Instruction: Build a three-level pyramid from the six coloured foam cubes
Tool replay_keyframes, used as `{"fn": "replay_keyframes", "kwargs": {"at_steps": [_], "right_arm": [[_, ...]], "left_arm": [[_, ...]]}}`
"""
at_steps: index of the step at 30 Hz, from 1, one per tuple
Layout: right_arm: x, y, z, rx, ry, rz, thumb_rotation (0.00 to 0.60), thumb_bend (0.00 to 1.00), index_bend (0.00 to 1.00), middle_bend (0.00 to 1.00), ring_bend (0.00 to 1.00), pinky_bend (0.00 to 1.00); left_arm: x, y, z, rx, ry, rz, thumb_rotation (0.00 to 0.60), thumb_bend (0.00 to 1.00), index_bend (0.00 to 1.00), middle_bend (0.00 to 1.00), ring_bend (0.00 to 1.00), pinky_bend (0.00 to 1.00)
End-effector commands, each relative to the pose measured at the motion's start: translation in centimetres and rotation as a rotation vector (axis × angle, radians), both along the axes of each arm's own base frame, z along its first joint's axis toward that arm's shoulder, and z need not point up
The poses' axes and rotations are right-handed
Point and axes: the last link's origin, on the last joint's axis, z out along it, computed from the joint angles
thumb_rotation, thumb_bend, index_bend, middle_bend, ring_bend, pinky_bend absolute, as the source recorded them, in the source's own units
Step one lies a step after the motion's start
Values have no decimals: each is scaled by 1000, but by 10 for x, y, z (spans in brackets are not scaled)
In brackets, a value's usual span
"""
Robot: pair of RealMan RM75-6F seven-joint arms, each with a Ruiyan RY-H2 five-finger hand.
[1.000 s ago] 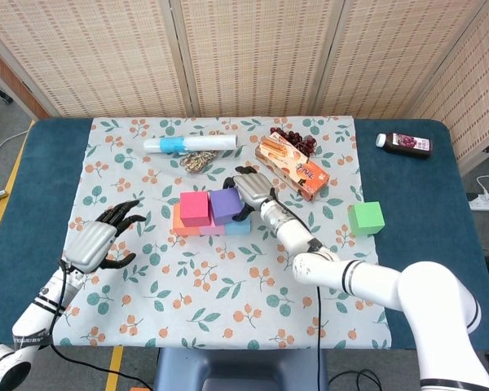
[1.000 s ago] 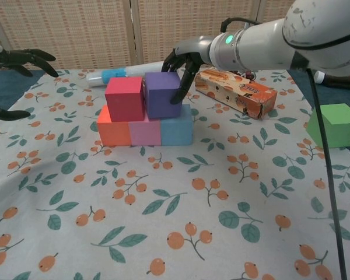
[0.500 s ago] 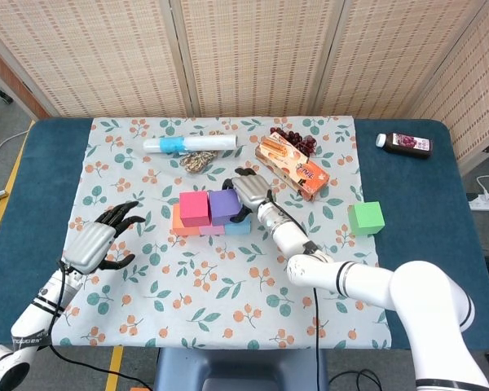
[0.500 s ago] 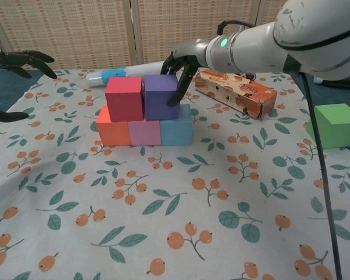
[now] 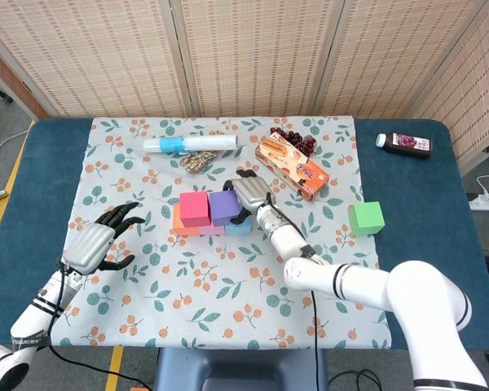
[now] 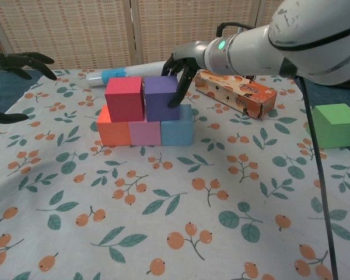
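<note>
An orange cube (image 6: 112, 132), a pink cube (image 6: 144, 132) and a blue cube (image 6: 176, 129) form a row on the floral cloth. On top of them stand a red cube (image 6: 124, 99) and a purple cube (image 6: 159, 97), side by side. My right hand (image 6: 184, 63) holds the purple cube from its right, thumb on the front face and fingers behind it. A green cube (image 6: 337, 125) sits alone far right, also visible as the green cube (image 5: 365, 218) in the head view. My left hand (image 5: 94, 243) hovers open at the left, away from the cubes.
An orange snack box (image 5: 293, 167) lies just behind my right hand. A white and blue roll (image 5: 189, 144), a small brown pile (image 5: 197, 161) and dark fruit (image 5: 297, 140) lie at the back. A dark bottle (image 5: 405, 144) rests on the blue table, far right.
The purple cube is still beside the red cube, with my right hand staying on it. My left hand has hardly moved.
</note>
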Motion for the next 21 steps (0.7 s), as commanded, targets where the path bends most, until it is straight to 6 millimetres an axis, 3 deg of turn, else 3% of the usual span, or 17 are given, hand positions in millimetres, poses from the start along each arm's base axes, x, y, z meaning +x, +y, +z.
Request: {"fn": "replay_keyframes", "kwargs": {"at_steps": [1,21], "right_arm": [[1,0,1,-6,3,1,600,114,330,306,41,0],[4,4,-1,-12,16,-20,600,114,314,306,41,0]], "left_arm": [[0,0,0,-1,-1,0,600,295,210,0,0,148],[-1,-1,-1,-5,-4,-4,600,295,204,0,0,147]]}}
